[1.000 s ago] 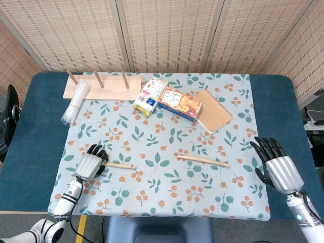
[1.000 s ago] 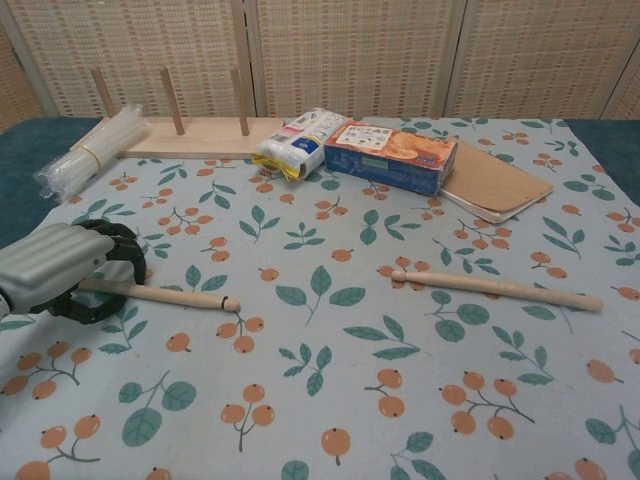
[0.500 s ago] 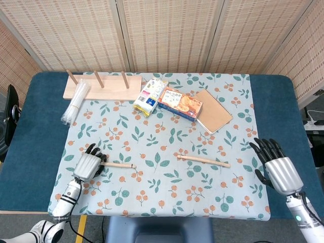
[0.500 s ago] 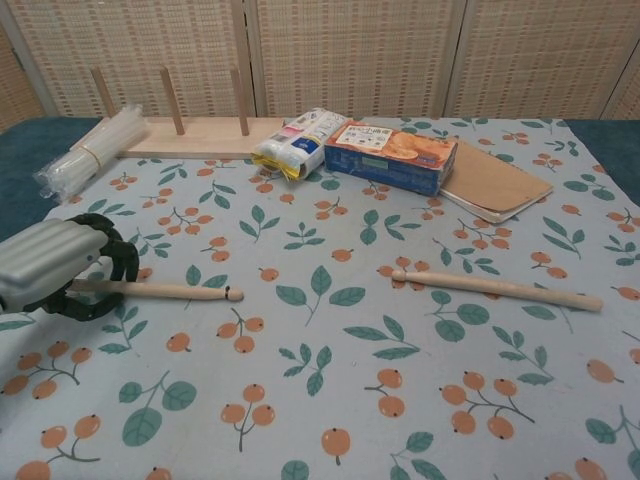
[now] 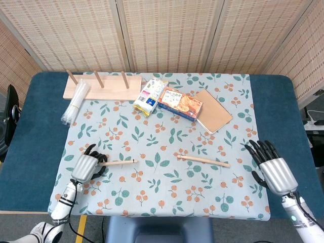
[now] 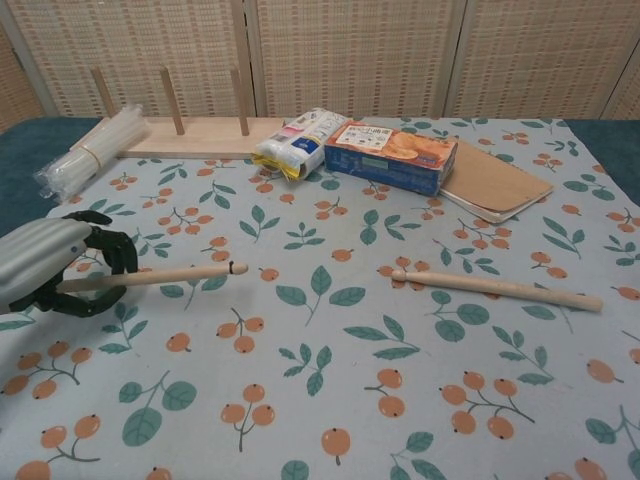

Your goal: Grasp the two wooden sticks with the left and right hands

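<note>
The left hand (image 6: 50, 268) was clamped on one pale wooden stick (image 6: 165, 274), its knobbed tip raised off the surface (image 5: 45, 131). The second stick (image 6: 497, 288) lay on the leaf-printed cloth (image 6: 330, 400). The right hand (image 5: 271, 166) hovered, fingers spread. Box lettering stayed unreadable.

Orange box (image 5: 179, 103): I see print on its lid and front face, too small and blurred for me to read in either view.
White and blue packet (image 5: 150, 96): I make out coloured marks and a label, but no characters I can read.
Brown notebook (image 5: 213, 111): I see a plain cover.
Legible text overall: I can read none.
</note>
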`<state>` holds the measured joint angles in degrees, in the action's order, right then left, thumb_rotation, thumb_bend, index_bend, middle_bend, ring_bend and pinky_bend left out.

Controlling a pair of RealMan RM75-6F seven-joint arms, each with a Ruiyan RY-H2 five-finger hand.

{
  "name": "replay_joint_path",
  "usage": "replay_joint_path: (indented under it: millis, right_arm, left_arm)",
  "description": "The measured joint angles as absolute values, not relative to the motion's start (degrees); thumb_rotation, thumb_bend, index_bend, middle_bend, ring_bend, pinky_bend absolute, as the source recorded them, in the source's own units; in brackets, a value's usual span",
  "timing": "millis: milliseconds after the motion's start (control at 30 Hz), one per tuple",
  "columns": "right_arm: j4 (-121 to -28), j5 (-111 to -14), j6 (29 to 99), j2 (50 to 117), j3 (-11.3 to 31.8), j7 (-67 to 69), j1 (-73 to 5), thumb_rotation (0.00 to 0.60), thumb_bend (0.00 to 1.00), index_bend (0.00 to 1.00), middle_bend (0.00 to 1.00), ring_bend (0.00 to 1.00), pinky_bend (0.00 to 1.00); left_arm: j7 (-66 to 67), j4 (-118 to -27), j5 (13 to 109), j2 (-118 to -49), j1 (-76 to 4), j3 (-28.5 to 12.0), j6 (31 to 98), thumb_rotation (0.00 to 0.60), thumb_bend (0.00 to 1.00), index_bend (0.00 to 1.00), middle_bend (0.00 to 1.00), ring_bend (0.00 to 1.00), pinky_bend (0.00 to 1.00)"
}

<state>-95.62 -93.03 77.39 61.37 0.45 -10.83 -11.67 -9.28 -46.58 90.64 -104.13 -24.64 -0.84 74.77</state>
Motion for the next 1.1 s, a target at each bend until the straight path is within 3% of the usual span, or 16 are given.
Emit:
replay_joint_path:
  millis: [333, 567, 733, 1100]
  right_arm:
    - [-95.2, -88.9, 71.3, 65.8, 1.9, -16.5, -14.8, 0.6, 0.32, 0.0, 0.0, 0.0, 0.02]
    - [-90.9, -84.1, 66.6, 74.7, 3.6, -22.8, -18.2, 0.6, 0.32, 0.17, 0.24, 0.0, 0.02]
    - [-88.0, -81.3, 63.9, 80.2, 4.0, -28.8, -20.4, 0.6, 0.32, 0.24, 0.29, 0.01, 0.02]
    - [-84.0, -74.3, 60.4, 85.7, 4.5, -37.9, -23.3, 0.6, 0.32, 0.32, 0.35, 0.07, 0.03]
  left_arm:
    - [-20.5, -47.9, 91.1, -103.3, -23.1, -1.1, 80.0, 0.6, 0.49, 0.81, 0.76, 0.41, 0.14]
    - [-17.5, -51.8, 91.9, -100.0, -21.7, -0.5, 82.5, 0.6, 0.49, 0.81, 0.76, 0.41, 0.14]
    - [-16.3, -54.1, 91.9, -98.0, -21.1, -0.5, 83.3, 0.6, 0.49, 0.81, 0.76, 0.41, 0.14]
    - [-16.3, -54.8, 92.5, -97.0, -20.8, -0.1, 83.4, 0.6, 0.49, 0.81, 0.77, 0.41, 0.14]
